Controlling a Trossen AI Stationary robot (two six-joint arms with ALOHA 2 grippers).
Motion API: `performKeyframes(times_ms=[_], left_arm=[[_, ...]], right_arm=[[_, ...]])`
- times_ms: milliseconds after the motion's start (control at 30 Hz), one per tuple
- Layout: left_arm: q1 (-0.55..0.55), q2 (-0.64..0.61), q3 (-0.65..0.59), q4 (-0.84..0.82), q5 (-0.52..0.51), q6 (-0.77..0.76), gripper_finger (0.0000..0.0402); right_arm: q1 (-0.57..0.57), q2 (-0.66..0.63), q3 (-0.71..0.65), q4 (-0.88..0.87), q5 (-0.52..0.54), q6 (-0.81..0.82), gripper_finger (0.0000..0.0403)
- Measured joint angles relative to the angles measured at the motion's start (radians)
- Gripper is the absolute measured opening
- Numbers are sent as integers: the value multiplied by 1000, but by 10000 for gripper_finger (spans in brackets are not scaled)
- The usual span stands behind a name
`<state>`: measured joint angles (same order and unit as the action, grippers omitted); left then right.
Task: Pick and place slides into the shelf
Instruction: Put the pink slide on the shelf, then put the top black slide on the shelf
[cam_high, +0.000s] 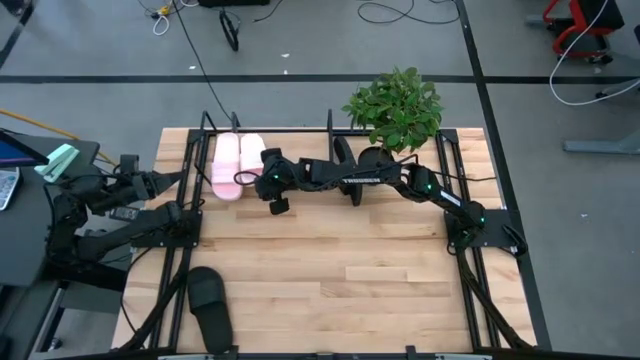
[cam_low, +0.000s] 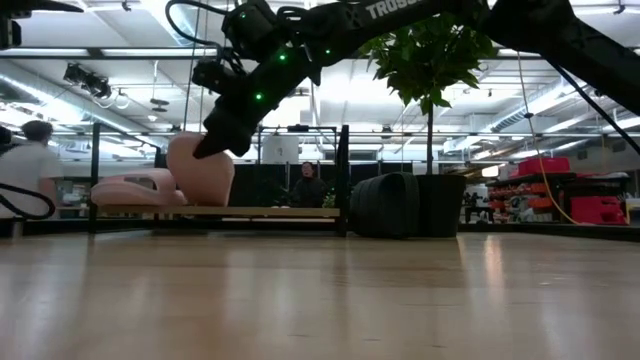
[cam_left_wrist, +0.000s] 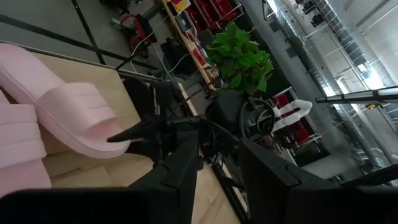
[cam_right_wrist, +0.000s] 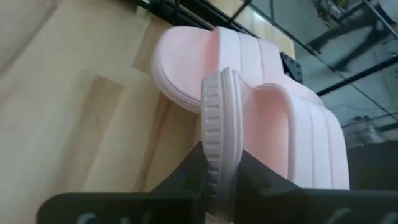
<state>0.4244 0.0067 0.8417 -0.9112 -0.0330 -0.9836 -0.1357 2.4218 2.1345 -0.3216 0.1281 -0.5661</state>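
Two dark arms work over the pale wooden plank counter (cam_high: 330, 270). At its twelve o'clock edge sits the low black thin-tube shelf (cam_high: 330, 128), with a leafy green potted plant (cam_high: 395, 105) toward one o'clock. The right arm reaches across to eleven o'clock, where the right gripper (cam_right_wrist: 219, 180) has its fingers pinched on the sole edge of one pale pink foam slide (cam_right_wrist: 273, 130), tipped up at its near end against the other pink slide (cam_low: 135, 187) lying flat in the shelf. A black slide (cam_high: 210, 305) lies at seven o'clock, unplaced. The left gripper (cam_left_wrist: 214, 168) waits at nine o'clock, fingers part-open and empty.

Judged from this, placing is in hand; next comes laying the slide flat and letting go.

The low and right wrist views show the tilt; only the right wrist view shows the pinch.
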Motion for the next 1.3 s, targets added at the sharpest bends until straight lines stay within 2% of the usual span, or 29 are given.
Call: performKeyframes(times_ms=[300,767,933,1300], left_arm=[[0,0,0,0,0,-5,117],[0,0,0,0,2,-27,120],[0,0,0,0,11,-28,117],[0,0,0,0,12,-34,125]], right_arm=[[-6,0,0,0,-33,34,74],[-40,0,0,-26,-36,116,146],[-47,0,0,-26,-118,157,164],[-37,0,0,-28,-157,158,196]])
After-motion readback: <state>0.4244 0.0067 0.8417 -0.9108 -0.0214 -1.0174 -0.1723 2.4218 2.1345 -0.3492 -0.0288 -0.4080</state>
